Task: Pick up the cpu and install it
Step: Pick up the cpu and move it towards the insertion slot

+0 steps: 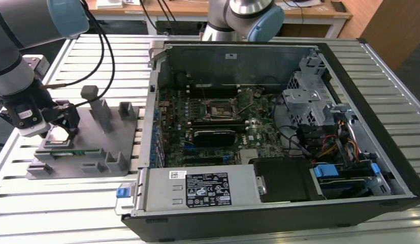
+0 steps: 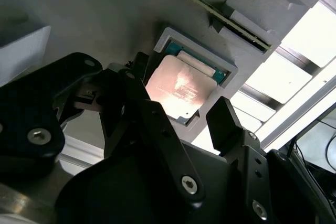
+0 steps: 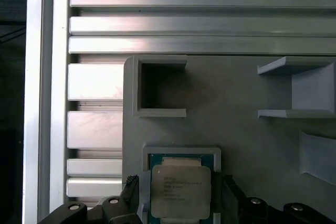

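Observation:
The cpu (image 3: 181, 190) is a flat square chip with a silver-grey metal top on a green edge. It lies in a square pocket of the grey fixture (image 3: 236, 124). My gripper (image 3: 181, 199) is open and hangs just above it, with one black finger on each side of the pocket (image 2: 226, 121). In the second wrist view the cpu (image 2: 178, 85) shows between the fingers, apart from both. In the exterior view the gripper (image 1: 63, 131) is low over the fixture (image 1: 94, 152) at the exterior view's left, and the cpu (image 1: 56, 136) is partly hidden under it.
An open computer case (image 1: 278, 132) lies at the exterior view's right, with the black socket frame (image 1: 219, 108) on its motherboard. A green memory stick (image 1: 74, 151) rests in the fixture beside the cpu pocket. Grey upright posts (image 1: 101, 114) stand on the fixture. A second arm (image 1: 240, 20) stands behind the case.

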You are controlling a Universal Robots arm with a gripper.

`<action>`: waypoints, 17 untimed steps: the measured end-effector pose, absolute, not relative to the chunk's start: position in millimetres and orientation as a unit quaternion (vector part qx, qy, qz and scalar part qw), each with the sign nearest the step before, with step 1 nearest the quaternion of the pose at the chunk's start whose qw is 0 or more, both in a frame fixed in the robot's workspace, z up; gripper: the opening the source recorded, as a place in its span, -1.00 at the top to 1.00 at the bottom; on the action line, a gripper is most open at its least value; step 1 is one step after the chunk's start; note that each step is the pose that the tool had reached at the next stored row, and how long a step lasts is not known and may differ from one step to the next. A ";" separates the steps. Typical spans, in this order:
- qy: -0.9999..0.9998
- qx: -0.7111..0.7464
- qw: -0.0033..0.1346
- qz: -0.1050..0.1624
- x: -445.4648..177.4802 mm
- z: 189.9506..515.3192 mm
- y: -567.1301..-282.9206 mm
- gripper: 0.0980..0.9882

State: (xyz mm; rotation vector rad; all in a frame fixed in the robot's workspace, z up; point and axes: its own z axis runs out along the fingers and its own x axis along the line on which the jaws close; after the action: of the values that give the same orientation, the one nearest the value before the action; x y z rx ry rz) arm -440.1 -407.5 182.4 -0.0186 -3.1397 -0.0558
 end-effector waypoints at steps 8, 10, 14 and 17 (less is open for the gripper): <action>-1.000 -0.008 0.000 -0.016 -439.9 181.6 -407.9 -0.21; -1.000 -0.008 0.000 -0.016 -439.8 181.6 -407.9 -0.21; -1.000 -0.008 0.000 -0.016 -439.7 183.5 -407.9 -0.21; -1.000 -0.008 0.000 -0.016 -439.8 183.9 -407.9 -0.21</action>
State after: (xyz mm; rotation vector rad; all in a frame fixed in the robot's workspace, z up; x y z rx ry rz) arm -439.8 -407.9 183.9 -0.0265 -3.1401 -0.0514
